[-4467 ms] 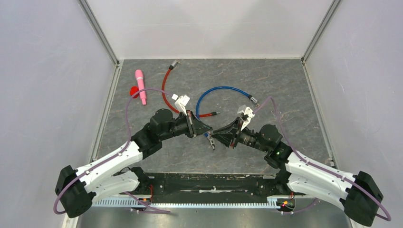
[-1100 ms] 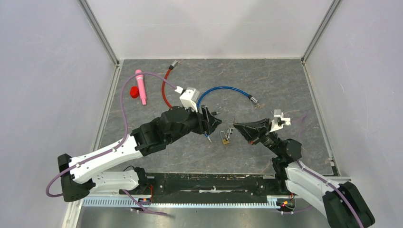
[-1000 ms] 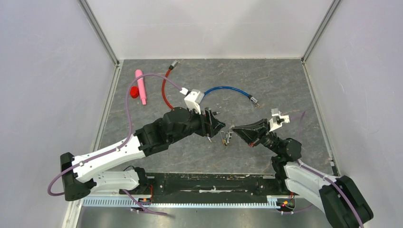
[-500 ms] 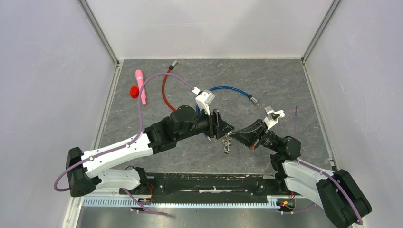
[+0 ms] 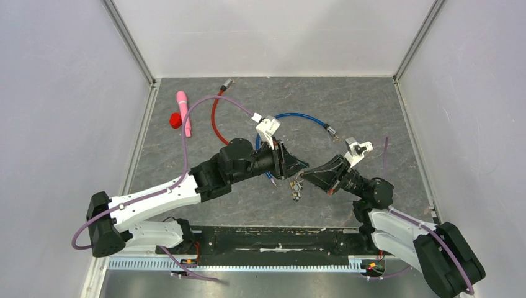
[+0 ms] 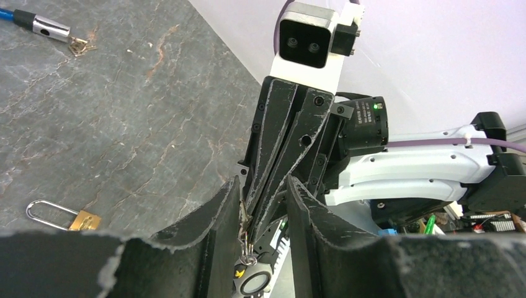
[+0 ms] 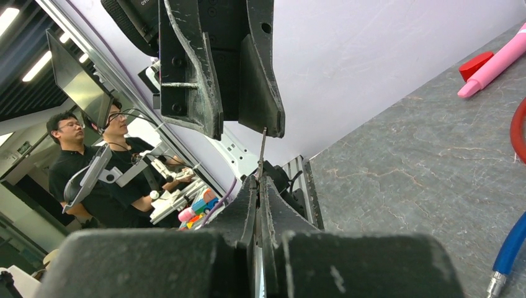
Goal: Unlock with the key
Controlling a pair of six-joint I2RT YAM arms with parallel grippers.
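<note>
Compared with a second ago, the two arms are standing even closer together over the loose lock and keys. The left gripper (image 5: 289, 166) is now reaching well to the right of where it was, and the right gripper (image 5: 303, 180) is pushing in from the other side, so the two tips are meeting almost nose to nose above the dark grey stone-patterned table (image 5: 372, 112). Over the last half second hardly anything is shifting, which suggests the arms are settling into an alignment rather than travelling.

The right gripper's fingers are pressing together on a thin silver key (image 7: 262, 149), whose blade is sticking out ahead of the tips in the right wrist view; what looks like a small metal ring (image 6: 247, 259) is dangling beneath it. The left gripper's fingers are standing spread, with the key sitting in the gap between them and nothing gripped.

The small brass padlock with a silver shackle (image 6: 84, 220) is lying flat on the table, off to one side of the left fingers and touching neither gripper; so the key is in hand but the lock is not. By my reading the task is sitting at an early stage, since the padlock is needing to be lifted or steadied before the key can go in. Whether the key is being passed across or only re-gripped, I cannot tell.
</note>
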